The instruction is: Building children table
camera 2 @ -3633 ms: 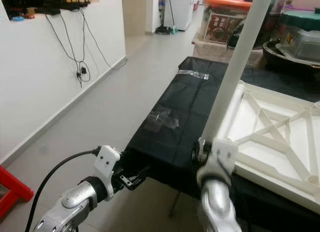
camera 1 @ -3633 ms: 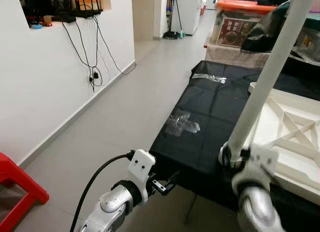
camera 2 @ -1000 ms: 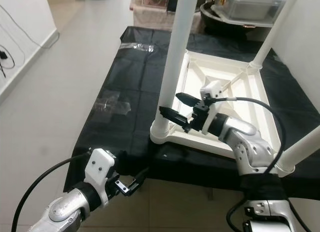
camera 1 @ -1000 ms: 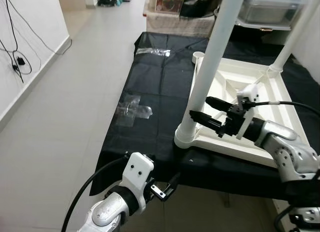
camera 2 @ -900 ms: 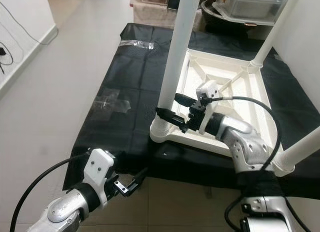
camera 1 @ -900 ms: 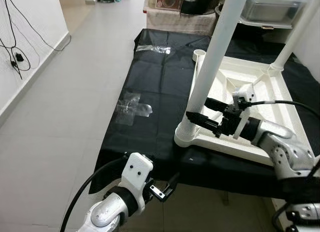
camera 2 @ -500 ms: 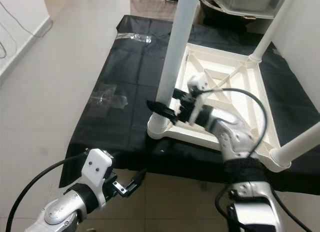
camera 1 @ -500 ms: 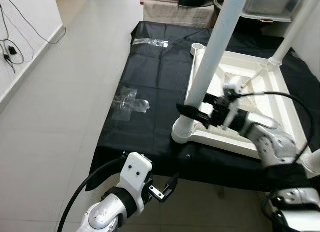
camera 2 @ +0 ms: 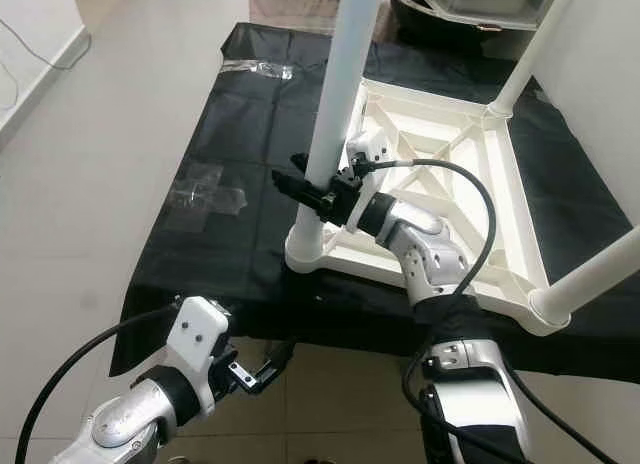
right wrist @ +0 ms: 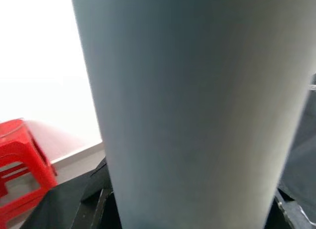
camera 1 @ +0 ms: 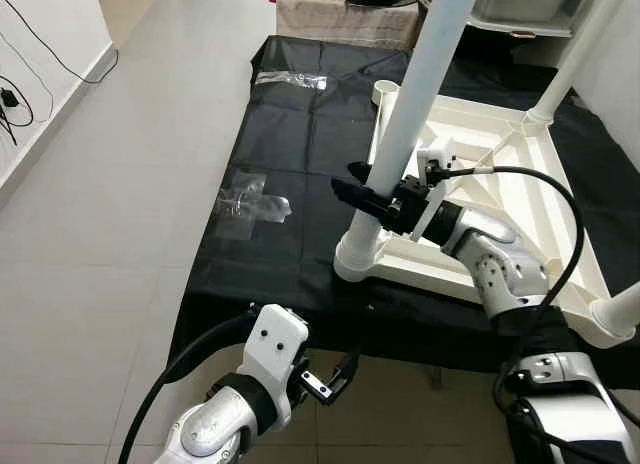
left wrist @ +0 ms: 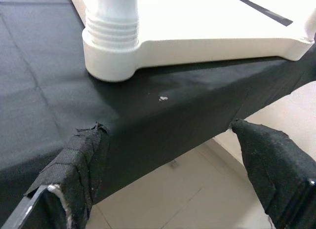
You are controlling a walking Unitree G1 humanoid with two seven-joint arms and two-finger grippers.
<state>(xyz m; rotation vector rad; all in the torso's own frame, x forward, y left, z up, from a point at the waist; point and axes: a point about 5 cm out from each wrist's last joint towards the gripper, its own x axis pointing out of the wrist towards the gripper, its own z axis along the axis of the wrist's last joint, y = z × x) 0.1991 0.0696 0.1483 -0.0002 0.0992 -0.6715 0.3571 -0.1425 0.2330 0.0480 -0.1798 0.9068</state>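
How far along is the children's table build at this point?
Done: the white plastic tabletop lies upside down on the black cloth, with three white tubular legs standing in their corners. In hand: the right pincer straddles the near leg just above its socket. The left pincer hangs idle, open. Left: the far corner socket holds no leg.

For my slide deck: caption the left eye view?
Right gripper straddles the white plastic table leg above the black-covered table.

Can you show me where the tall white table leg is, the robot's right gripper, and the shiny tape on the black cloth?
table leg (camera 1: 405,124), left eye view, mid-shaft.
right gripper (camera 1: 358,189), left eye view, between its fingertips.
tape (camera 1: 245,197), left eye view, centre of the patch.
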